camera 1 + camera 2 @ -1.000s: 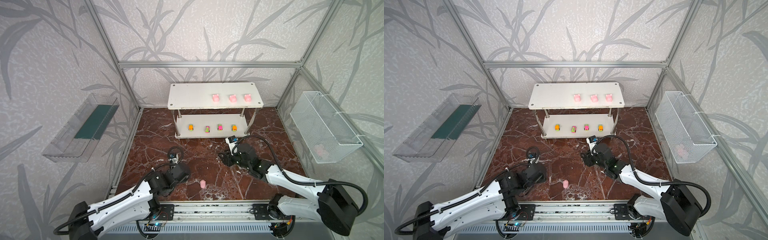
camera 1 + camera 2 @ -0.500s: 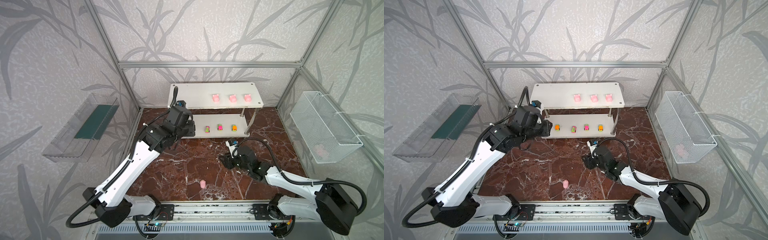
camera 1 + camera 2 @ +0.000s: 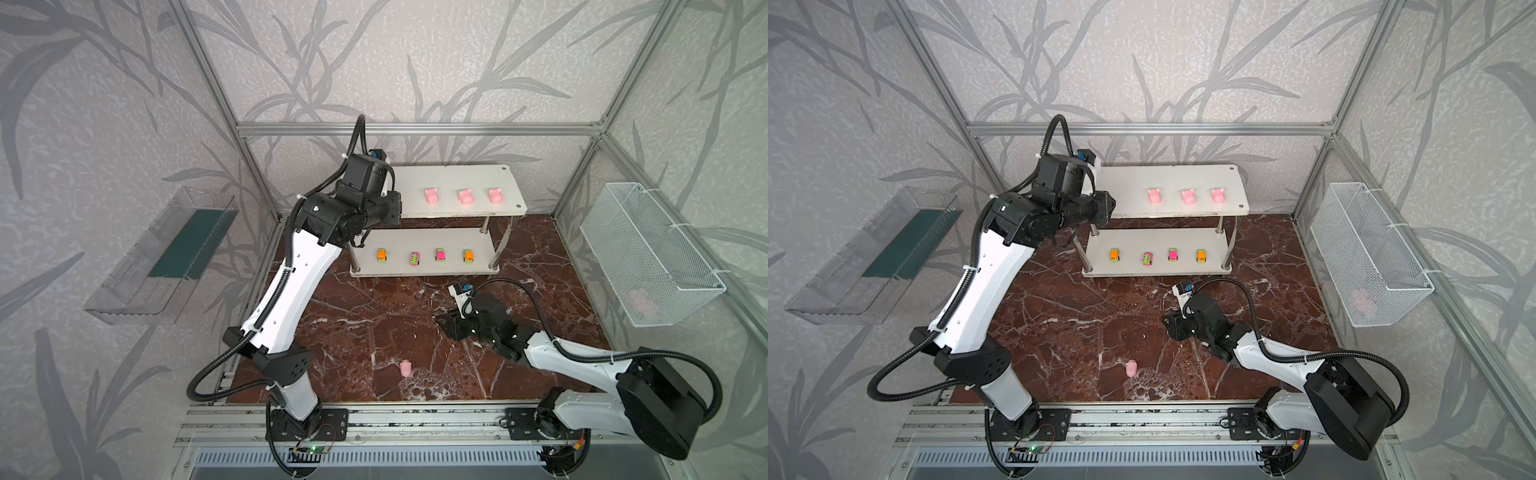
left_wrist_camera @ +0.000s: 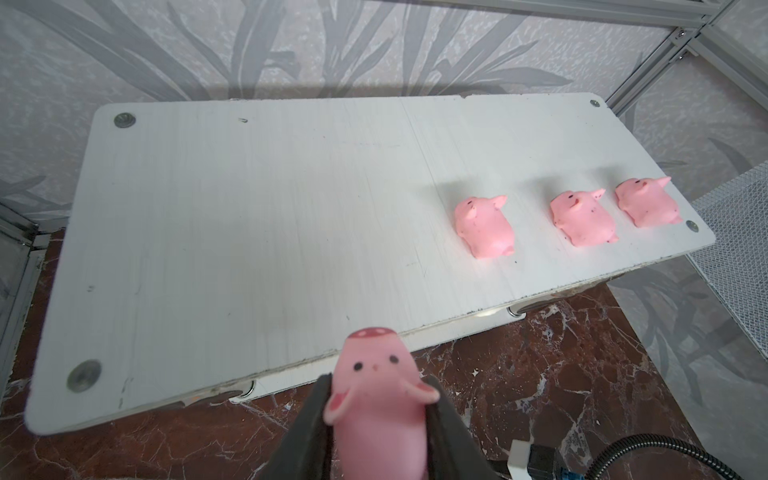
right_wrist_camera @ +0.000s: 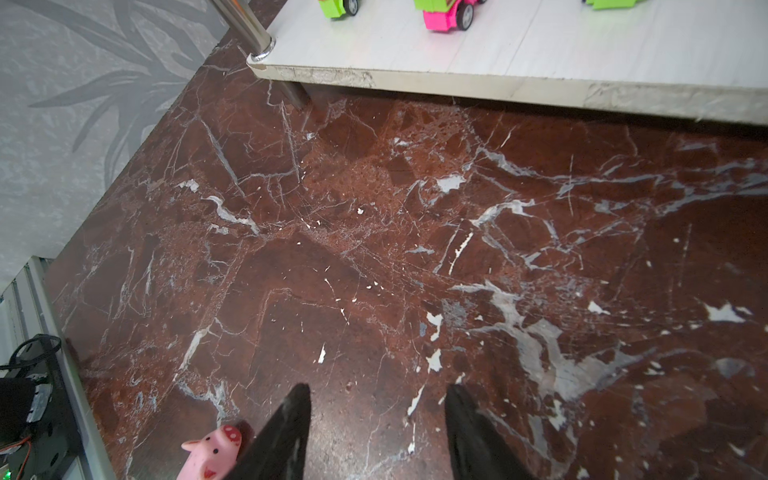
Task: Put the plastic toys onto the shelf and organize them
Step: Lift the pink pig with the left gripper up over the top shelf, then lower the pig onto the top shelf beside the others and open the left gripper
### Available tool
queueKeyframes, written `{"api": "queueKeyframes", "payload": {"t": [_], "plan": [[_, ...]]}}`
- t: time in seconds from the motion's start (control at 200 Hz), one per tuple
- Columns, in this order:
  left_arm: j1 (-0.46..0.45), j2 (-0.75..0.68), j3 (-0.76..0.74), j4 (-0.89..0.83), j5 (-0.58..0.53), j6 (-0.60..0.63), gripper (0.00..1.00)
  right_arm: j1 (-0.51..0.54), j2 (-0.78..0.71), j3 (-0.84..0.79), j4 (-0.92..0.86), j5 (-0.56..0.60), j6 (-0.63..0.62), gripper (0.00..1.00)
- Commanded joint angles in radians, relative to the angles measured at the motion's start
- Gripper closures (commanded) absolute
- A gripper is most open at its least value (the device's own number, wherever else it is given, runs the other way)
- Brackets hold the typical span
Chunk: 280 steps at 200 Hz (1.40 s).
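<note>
The left gripper (image 4: 379, 386) was clamped on a pink pig (image 4: 378, 419), its dark fingers (image 4: 316, 415) pressing both flanks and the snout pointing towards the shelf (image 4: 249, 208). In both top views this gripper (image 3: 392, 208) hung at the left front edge of the shelf's upper tier, above the lower tier's left end. The left half of the upper tier lay bare beyond the held pig. On the right half of that tier three pigs (image 4: 484, 228) (image 4: 582, 220) (image 4: 648, 203) stood in a row near the front edge, well apart from the held one. On the lower tier four cars (image 3: 382, 254) (image 3: 415, 258) (image 3: 440, 254) (image 3: 468, 255) sat in a line, spaced evenly.

The right gripper (image 5: 378, 390) had its jaws apart with nothing between them, low over the marble floor (image 3: 374, 316) in front of the shelf's right half. A loose pig (image 3: 406, 368) lay on the floor, well in front of the shelf's middle and just beside one right finger (image 5: 286, 428) in the wrist view. To the right of the shelf, a wire basket (image 3: 648, 249) on the wall held a blurred pink shape (image 3: 642, 299).
</note>
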Motion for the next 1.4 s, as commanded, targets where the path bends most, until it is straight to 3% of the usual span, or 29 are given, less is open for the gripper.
{"api": "queueKeyframes", "payload": {"t": [0.0,0.3,0.89,1.394], "plan": [[0.02,0.076,0.106,-0.086,0.013,0.042,0.66,-0.003,0.013,-0.013,0.041,-0.021,0.017,0.47],[0.053,0.253,0.3,-0.097,0.048,0.048,0.65,-0.003,0.037,-0.006,0.042,-0.028,0.017,0.47],[0.068,0.331,0.309,-0.049,0.091,0.041,0.62,-0.003,0.073,0.024,0.026,-0.034,0.02,0.47],[0.08,0.268,0.311,0.011,0.07,0.06,0.41,-0.003,0.077,0.028,0.023,-0.039,0.03,0.48]]}}
